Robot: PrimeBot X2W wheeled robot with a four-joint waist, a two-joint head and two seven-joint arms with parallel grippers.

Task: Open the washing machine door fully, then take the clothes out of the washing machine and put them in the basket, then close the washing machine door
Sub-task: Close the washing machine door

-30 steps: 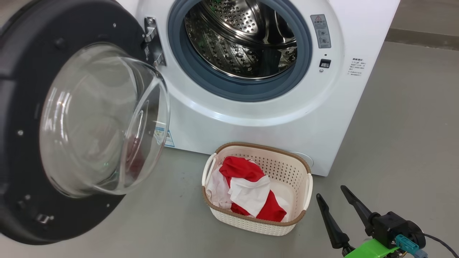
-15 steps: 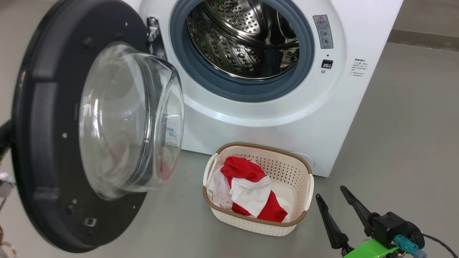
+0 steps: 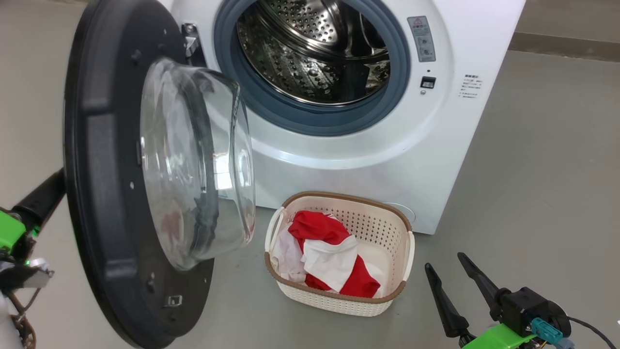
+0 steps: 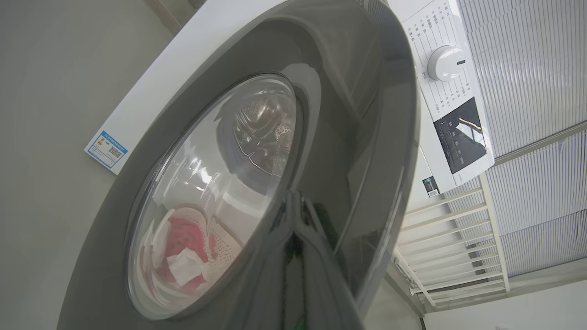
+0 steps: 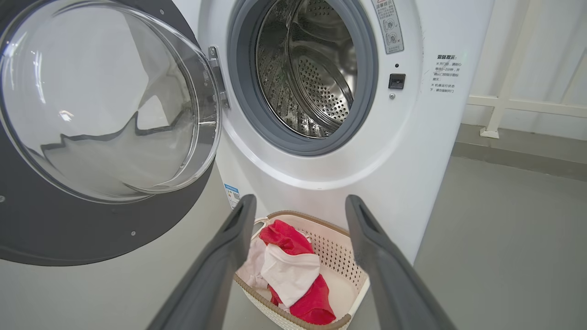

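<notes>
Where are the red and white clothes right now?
In the head view the clothes lie heaped in the cream basket on the floor, directly before the washing machine and right of its open door.

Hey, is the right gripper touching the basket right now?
Apart. The head view shows a strip of bare floor between the open right gripper and the basket.
</notes>
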